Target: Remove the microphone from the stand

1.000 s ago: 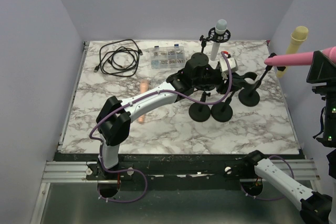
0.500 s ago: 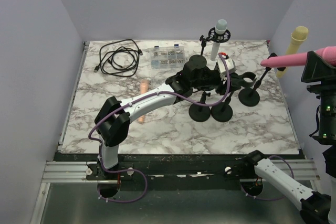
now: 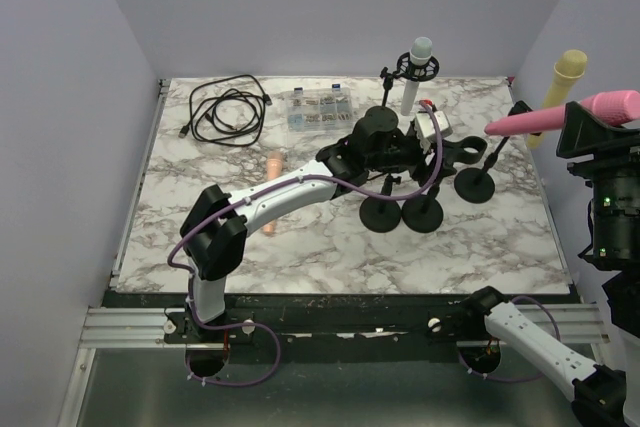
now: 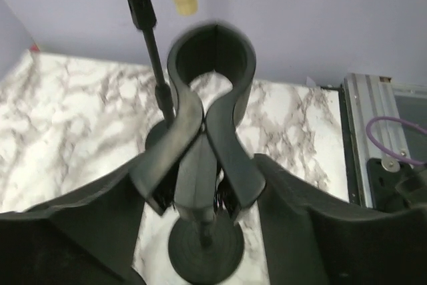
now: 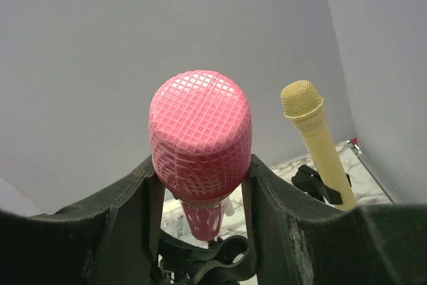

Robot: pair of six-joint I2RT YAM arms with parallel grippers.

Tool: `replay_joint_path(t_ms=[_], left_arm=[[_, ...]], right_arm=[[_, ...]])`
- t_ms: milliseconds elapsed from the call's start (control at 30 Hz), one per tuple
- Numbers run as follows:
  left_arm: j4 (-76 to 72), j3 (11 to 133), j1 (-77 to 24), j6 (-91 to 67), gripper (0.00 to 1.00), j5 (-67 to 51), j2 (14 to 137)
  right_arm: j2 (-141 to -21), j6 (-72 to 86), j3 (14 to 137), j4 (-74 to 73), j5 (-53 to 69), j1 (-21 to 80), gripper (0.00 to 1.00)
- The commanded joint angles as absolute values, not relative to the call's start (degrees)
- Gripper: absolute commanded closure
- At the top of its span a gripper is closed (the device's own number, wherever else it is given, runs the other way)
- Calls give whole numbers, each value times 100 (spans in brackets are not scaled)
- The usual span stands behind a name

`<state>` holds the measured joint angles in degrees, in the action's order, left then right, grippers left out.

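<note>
Pink microphone (image 5: 200,135) looks lifted clear of empty clip (image 4: 212,65) | right gripper (image 5: 200,188) pinches microphone | left gripper (image 4: 197,195) opens, letting go of clip | likely next: lay microphone on bench (image 3: 300,247) beside clip

A table (image 3: 200,237) with a white and grey marble top carries a few loose things. At its far left corner lies a black cable (image 3: 228,107), coiled in loose loops. Just to the right of it stands a clear plastic box (image 3: 318,109) with small parts inside. Nearer to the front lies an orange cylinder (image 3: 272,165), partly hidden. At the far edge a white microphone (image 3: 416,67) with a grey head stands upright in a black mount. A yellow microphone (image 3: 562,82) stands tilted at the far right corner
</note>
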<state>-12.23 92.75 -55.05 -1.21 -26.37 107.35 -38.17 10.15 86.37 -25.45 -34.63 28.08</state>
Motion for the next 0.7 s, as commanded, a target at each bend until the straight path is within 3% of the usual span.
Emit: replay_joint_path(t_ms=[0, 33, 67, 233, 433, 667], left_arm=[[-376, 9098, -5569, -398, 28, -2420, 10496], [-320, 9145, -5568, -425, 18, -2421, 10412], [-270, 9223, -5564, -460, 3, -2451, 10317], [-204, 9226, -5563, -617, 1, -2738, 9671], [-118, 8347, -5563, -527, 1, -2794, 8459], [867, 8011, -5507, -514, 1, -2156, 7086]], right_arm=[[-3744, 1115, 8587, -2566, -3419, 2832, 99], [-3742, 1121, 8566, -2566, -3405, 2826, 99], [-3744, 1131, 8565, -2579, -3404, 2835, 99], [-3758, 1189, 8495, -2627, -3338, 2833, 99], [-3901, 1317, 8503, -2787, -2927, 2830, 99], [-4369, 2117, 8498, -2657, -1023, 2829, 99]])
